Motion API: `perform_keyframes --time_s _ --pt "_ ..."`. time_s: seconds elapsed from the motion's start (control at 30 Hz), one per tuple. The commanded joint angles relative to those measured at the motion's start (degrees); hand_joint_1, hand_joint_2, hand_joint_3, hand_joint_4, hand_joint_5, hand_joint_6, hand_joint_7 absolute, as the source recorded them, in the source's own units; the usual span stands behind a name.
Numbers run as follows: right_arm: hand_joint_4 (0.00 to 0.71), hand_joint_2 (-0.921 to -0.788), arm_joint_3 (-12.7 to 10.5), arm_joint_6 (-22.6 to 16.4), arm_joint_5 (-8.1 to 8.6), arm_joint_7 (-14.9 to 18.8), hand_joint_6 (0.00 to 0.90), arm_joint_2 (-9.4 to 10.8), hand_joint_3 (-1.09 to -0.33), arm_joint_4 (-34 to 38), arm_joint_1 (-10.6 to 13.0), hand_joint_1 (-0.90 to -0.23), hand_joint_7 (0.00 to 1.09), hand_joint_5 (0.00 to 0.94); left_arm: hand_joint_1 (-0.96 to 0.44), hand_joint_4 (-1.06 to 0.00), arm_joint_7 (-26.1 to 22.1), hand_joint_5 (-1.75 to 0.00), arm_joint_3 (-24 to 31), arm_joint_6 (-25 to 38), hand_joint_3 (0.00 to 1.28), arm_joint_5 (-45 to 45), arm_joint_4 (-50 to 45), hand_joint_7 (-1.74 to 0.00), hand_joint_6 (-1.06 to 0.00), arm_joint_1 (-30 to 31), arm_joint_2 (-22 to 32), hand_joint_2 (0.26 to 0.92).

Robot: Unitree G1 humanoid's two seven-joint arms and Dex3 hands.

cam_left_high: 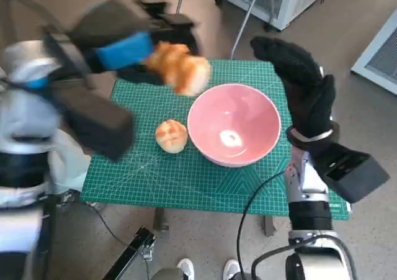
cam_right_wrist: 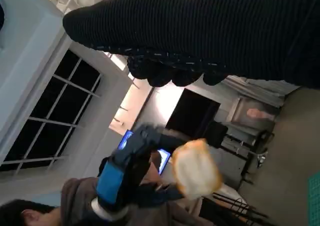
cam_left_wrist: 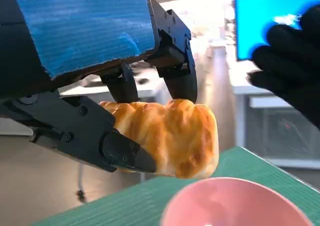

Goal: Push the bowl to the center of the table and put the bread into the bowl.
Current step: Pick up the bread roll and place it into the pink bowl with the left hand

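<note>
Up in the upper left of the head view, the left hand (cam_left_high: pixel 127 50) hangs in the air, blurred, with a golden bread roll (cam_left_high: pixel 178 67) clasped in its black fingers (cam_left_wrist: pixel 182 83). The left wrist view shows the grasp plainly: fingers press on the upper side of the roll (cam_left_wrist: pixel 170 136) and the thumb lies along its lower side, so the roll is pinched between them. It sits above the far left part of the green cutting mat (cam_left_high: pixel 186 174), just up and left of the pink bowl (cam_left_high: pixel 234 125), whose rim (cam_left_wrist: pixel 240 201) shows along the bottom edge of the left wrist view.

The bowl stands upright on the mat, a little right of the mat's middle in the head view. A second, round bread roll (cam_left_high: pixel 171 135) lies on the mat just left of the bowl, very near its wall; whether the two touch cannot be told.

The right hand (cam_left_high: pixel 304 84), in its black knitted glove, is raised at the upper right of the bowl, fingers loosely spread and holding nothing, well clear of the bowl's rim. In the right wrist view the glove (cam_right_wrist: pixel 210 30) spans the top, and the left hand (cam_right_wrist: pixel 127 171) with its roll (cam_right_wrist: pixel 196 168) shows in the lower middle, with a person (cam_right_wrist: pixel 30 213) at the lower left
</note>
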Motion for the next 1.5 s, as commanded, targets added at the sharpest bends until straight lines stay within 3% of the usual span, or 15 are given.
perform_keyframes --time_s 0.03,0.3,0.53,0.6,0.67,0.7,0.73,0.77,0.8,0.87,1.03,1.4,1.5 --pt "0.287 -0.921 -0.4 -0.3 0.71 1.1 -0.001 -0.5 -0.774 0.5 1.6 -0.692 0.82 0.015 0.0 -0.53 2.2 -1.26 -3.2 -0.9 0.14 2.8 5.8 -1.24 -0.61 -2.3 -3.8 0.921" --pt "0.279 -0.921 -1.0 -0.9 1.66 1.9 -0.001 -0.6 -0.764 1.5 1.5 -0.698 0.81 0.01 0.0 -0.56 7.4 -1.42 -7.0 -3.4 0.14 6.4 16.3 -1.02 -0.65 -2.8 -9.0 0.914" --pt "0.279 -0.921 -1.3 -1.4 1.73 2.0 -0.001 -0.5 -0.76 2.1 1.7 -0.7 0.81 0.01 0.0 -0.58 10.5 -1.44 -9.3 -5.6 0.15 8.1 25.1 -0.99 -0.66 -2.7 -11.5 0.906" --pt "0.279 -0.921 -1.3 -1.6 1.62 1.9 -0.001 -0.5 -0.76 2.2 1.8 -0.698 0.81 0.01 0.0 -0.58 10.0 -1.44 -9.4 -5.9 0.16 7.7 26.7 -1.05 -0.59 -2.4 -11.8 0.913" --pt "0.28 -0.921 -1.4 -1.8 1.4 1.7 -0.001 -0.5 -0.759 2.2 1.9 -0.696 0.81 0.01 0.0 -0.47 8.9 -1.46 -9.5 -6.0 0.28 7.3 28.0 -1.33 -0.4 -2.0 -12.0 0.918" --pt "0.28 -0.921 -1.4 -1.9 1.28 1.5 -0.001 -0.5 -0.759 2.1 1.9 -0.696 0.81 0.01 -0.02 -0.37 8.4 -1.26 -9.6 -6.1 0.28 7.1 28.5 -1.2 -0.33 -1.8 -12.0 0.89" --pt "0.28 -0.921 -1.4 -2.0 1.13 1.3 -0.001 -0.5 -0.759 2.0 2.0 -0.696 0.81 0.01 -0.04 -0.28 7.5 -0.89 -9.6 -5.9 0.27 6.8 28.9 -0.98 -0.21 -1.5 -12.0 0.866" --pt "0.28 -0.921 -1.3 -2.0 1.0 1.2 -0.001 -0.5 -0.759 1.9 2.0 -0.695 0.81 0.01 -0.05 -0.24 6.9 -0.73 -9.5 -5.9 0.24 6.5 29.1 -0.89 -0.17 -1.4 -12.0 0.855" --pt "0.28 -0.921 -1.4 -2.0 0.93 1.0 -0.001 -0.5 -0.759 1.8 2.1 -0.696 0.81 0.01 -0.07 -0.17 6.0 -0.4 -9.3 -5.7 0.17 6.1 29.1 -0.7 -0.09 -1.3 -12.0 0.839" --pt "0.28 -0.921 -1.4 -1.9 0.77 0.7 -0.001 -0.5 -0.759 1.6 2.2 -0.696 0.81 0.01 -0.08 -0.13 4.4 -0.23 -9.0 -5.4 0.12 5.4 28.6 -0.61 -0.05 -1.1 -11.8 0.823" --pt "0.279 -0.921 -1.2 -1.7 0.3 0.0 -0.001 -0.4 -0.759 0.9 2.4 -0.695 0.81 0.009 -0.13 -0.11 2.5 -0.08 -7.9 -5.7 0.07 4.3 24.5 -0.55 -0.04 -0.3 -9.8 0.807" --pt "0.283 -0.921 -0.8 -1.4 0.1 -0.6 -0.001 0.0 -0.757 0.0 3.3 -0.694 0.8 0.011 -0.17 -0.11 1.1 -0.03 -2.3 -7.7 0.04 0.2 10.7 -0.53 -0.02 5.6 -0.9 0.816" --pt "0.283 -0.921 -0.7 -1.3 0.29 -0.5 -0.001 0.1 -0.757 -0.2 3.4 -0.694 0.79 0.011 -0.16 -0.13 0.3 -0.02 -0.5 -8.5 0.02 -1.4 7.4 -0.45 -0.06 7.3 1.7 0.825"
